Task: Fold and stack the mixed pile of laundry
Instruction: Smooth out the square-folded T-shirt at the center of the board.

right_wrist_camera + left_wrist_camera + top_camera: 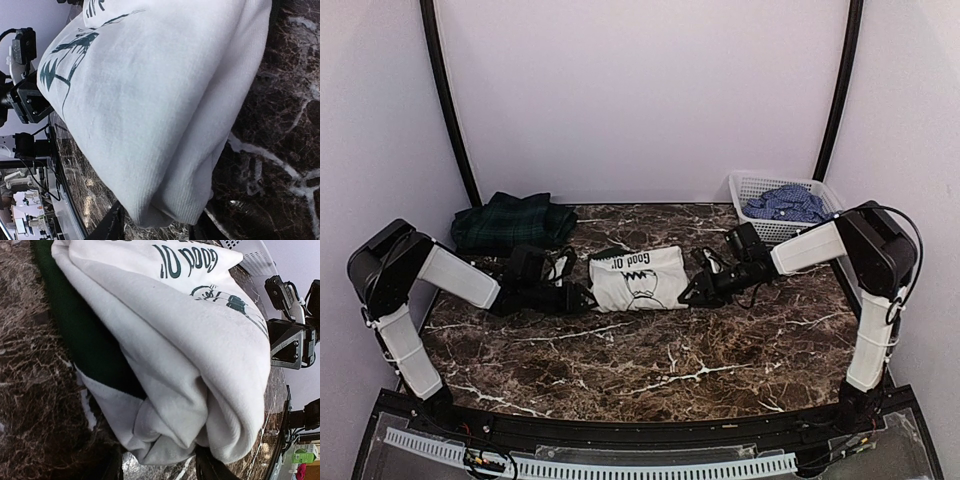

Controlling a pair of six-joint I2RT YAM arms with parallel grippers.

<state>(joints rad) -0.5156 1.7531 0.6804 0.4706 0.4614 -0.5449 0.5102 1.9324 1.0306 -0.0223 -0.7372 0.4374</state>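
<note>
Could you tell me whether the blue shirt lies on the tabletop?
No, the blue shirt sits inside the white basket at back right.

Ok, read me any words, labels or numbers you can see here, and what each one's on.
"GOOD OL": dark green print on the folded white sweatshirt, upside down in the top view; more lettering beside it is cut off.
Small green box at the left wrist view's edge: label too small to read.
No other text shows.

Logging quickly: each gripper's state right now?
Left gripper: straddles an edge of the white garment; grip cannot be told.
Right gripper: same at the opposite edge.
</note>
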